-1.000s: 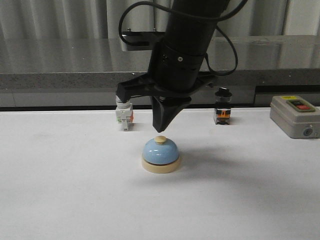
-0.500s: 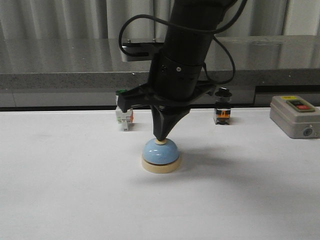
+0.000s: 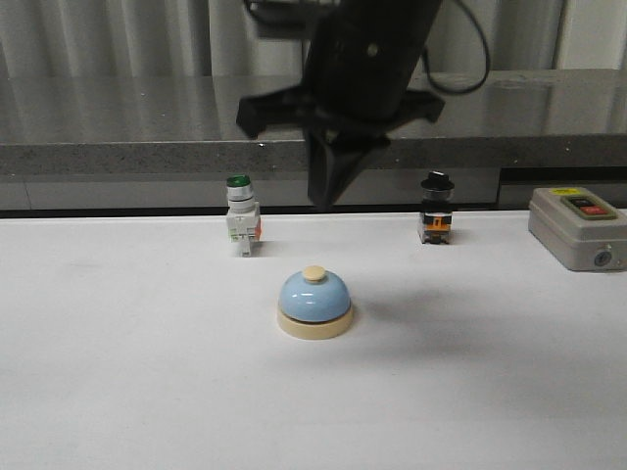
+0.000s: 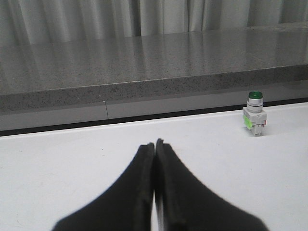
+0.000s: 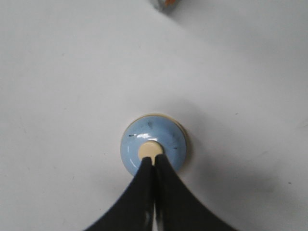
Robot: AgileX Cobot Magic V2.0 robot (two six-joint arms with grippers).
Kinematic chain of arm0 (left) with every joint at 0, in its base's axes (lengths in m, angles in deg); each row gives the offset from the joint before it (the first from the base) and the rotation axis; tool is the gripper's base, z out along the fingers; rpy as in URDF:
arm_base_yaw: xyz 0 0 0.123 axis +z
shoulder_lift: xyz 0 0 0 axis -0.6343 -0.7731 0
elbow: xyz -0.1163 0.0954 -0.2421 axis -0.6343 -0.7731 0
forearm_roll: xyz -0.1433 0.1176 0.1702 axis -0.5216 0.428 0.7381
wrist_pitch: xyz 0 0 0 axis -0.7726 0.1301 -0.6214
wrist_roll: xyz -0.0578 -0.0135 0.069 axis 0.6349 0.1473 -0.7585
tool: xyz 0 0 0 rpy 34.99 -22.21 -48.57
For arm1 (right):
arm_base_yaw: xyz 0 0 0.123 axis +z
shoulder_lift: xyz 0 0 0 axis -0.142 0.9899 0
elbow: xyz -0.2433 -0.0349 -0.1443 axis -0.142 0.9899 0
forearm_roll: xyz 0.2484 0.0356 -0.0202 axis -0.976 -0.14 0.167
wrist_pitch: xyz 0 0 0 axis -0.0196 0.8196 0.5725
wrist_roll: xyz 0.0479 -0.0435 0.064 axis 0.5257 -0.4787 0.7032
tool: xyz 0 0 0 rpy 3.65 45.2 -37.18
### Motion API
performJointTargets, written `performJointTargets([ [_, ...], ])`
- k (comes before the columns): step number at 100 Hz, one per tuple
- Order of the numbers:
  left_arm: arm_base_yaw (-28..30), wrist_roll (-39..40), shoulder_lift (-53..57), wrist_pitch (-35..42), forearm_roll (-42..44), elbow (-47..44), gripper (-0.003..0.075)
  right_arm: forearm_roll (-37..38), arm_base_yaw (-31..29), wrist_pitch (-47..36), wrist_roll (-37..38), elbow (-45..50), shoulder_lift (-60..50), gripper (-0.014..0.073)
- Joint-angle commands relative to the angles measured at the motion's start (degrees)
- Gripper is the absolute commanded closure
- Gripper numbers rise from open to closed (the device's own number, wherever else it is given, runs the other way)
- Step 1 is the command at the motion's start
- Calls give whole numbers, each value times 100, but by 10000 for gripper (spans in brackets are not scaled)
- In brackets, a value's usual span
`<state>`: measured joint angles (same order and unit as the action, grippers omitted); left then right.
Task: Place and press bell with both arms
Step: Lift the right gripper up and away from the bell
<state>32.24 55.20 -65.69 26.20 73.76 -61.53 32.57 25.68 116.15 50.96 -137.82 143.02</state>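
The light-blue bell [image 3: 314, 304] with cream base and cream button stands upright on the white table, mid-front. My right arm hangs over it; its right gripper [image 3: 323, 201] is shut and empty, well above the button and apart from it. In the right wrist view the shut right gripper [image 5: 153, 158] lines up over the bell [image 5: 137, 139] and its button [image 5: 149, 149]. My left gripper [image 4: 154, 143] is shut and empty over bare table; it does not show in the front view.
A green-capped white switch [image 3: 241, 227] stands back left of the bell and shows in the left wrist view [image 4: 254, 114]. A black-knobbed switch [image 3: 436, 221] stands back right. A grey button box [image 3: 578, 227] is at the far right. A grey stone ledge [image 3: 118, 147] runs behind.
The right gripper came down onto the bell's button half a second ago and has since risen well clear of it. The bell has not moved.
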Motion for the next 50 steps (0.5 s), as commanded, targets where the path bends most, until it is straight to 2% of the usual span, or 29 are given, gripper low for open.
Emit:
performJointTargets([
  [1, 16, 30, 166, 501, -19, -237, 740, 149, -156, -121, -37, -95, -709, 654],
  [26, 16, 30, 166, 501, -19, -237, 740, 385, -773, -221, -37, 432, -1905, 654],
  [50, 16, 30, 166, 501, -19, -237, 740, 436, -1547, -839, -11, 1837, -3404, 654],
])
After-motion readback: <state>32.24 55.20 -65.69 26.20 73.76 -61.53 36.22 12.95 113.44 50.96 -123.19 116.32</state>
